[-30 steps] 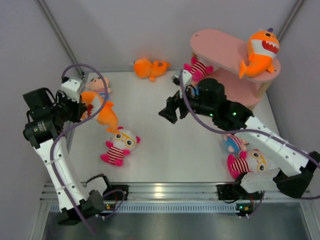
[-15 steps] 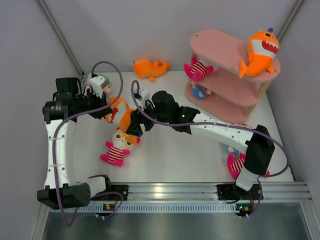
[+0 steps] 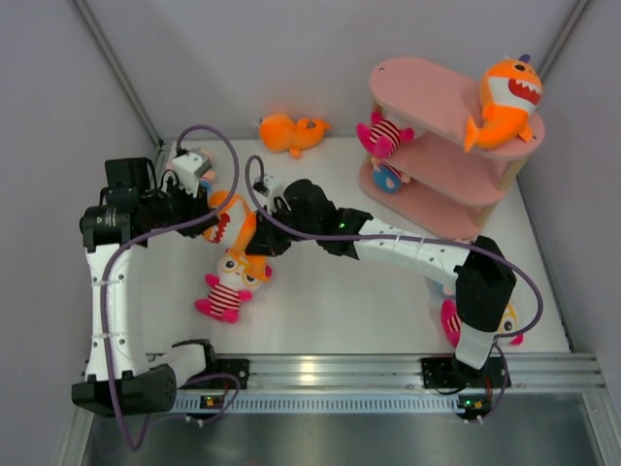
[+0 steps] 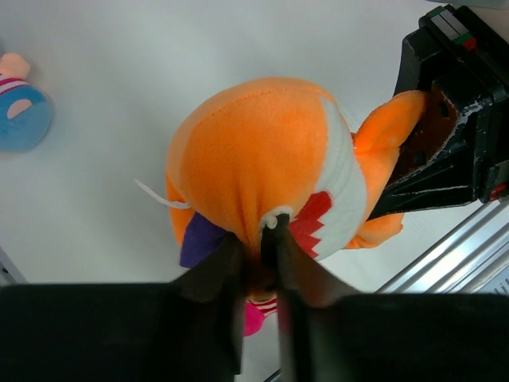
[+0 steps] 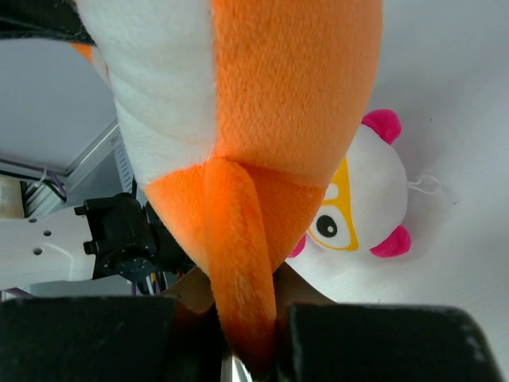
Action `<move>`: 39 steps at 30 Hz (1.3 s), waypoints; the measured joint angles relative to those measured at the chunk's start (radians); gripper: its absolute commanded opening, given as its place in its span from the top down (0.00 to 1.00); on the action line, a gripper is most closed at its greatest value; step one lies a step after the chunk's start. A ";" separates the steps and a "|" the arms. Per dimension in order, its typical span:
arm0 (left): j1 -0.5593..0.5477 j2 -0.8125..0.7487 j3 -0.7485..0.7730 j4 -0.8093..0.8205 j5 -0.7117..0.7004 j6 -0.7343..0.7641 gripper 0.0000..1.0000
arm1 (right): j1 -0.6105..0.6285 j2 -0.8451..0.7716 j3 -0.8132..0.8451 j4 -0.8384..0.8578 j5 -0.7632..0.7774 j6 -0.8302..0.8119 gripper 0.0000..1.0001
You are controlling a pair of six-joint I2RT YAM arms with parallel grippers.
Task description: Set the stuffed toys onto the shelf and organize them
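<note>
Although the pink shelf [image 3: 427,92] at the far right already carries a second shark [image 3: 506,102] on its top board, a striped doll [image 3: 381,133] on the middle one and a blue doll [image 3: 388,177] on the lowest, the risk now sits mid-table [image 3: 340,291]. Both arms meet there on one toy. The orange shark [image 3: 231,221] is well apart from the shelf and seems lifted off the surface. The left gripper [image 3: 199,209] is starting to open on the plush by its mouth, and the right gripper [image 3: 260,241] is clamped on its tail fin.

If both arms pull while both hold, the plush may stretch or a seam may give. If the left lets go before the right's hold is sound, the thin fin could slip out and the shark would drop onto the glasses doll [image 3: 228,286] just below. The carry to the shelf looks long, and a toy dangling by its tail may swing and knock the ones already placed.

Only the top view shows the shelf, its free space and a third shark [image 3: 291,131] by the far wall. The left wrist view shows its fingers [image 4: 215,278] around a small fold, and a blue-bodied doll [image 4: 20,111] off to the side. The right wrist view shows how little fin lies between its fingers [image 5: 334,334], with the glasses doll's face behind.
</note>
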 measured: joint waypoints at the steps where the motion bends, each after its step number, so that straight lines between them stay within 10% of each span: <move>1: 0.000 -0.002 0.000 0.000 -0.001 0.000 0.58 | -0.002 0.000 0.000 0.000 0.000 0.006 1.00; 5: 0.001 -0.014 0.004 0.011 -0.043 -0.008 0.02 | -0.029 -0.017 0.000 -0.024 0.000 0.031 1.00; 29: 0.000 -0.143 0.014 0.001 -0.296 -0.090 0.02 | -0.870 -0.270 0.377 -0.187 -0.011 0.265 1.00; 39: 0.000 -0.145 -0.039 0.001 -0.295 -0.079 0.02 | -0.932 -0.204 0.436 -0.293 -0.018 0.287 1.00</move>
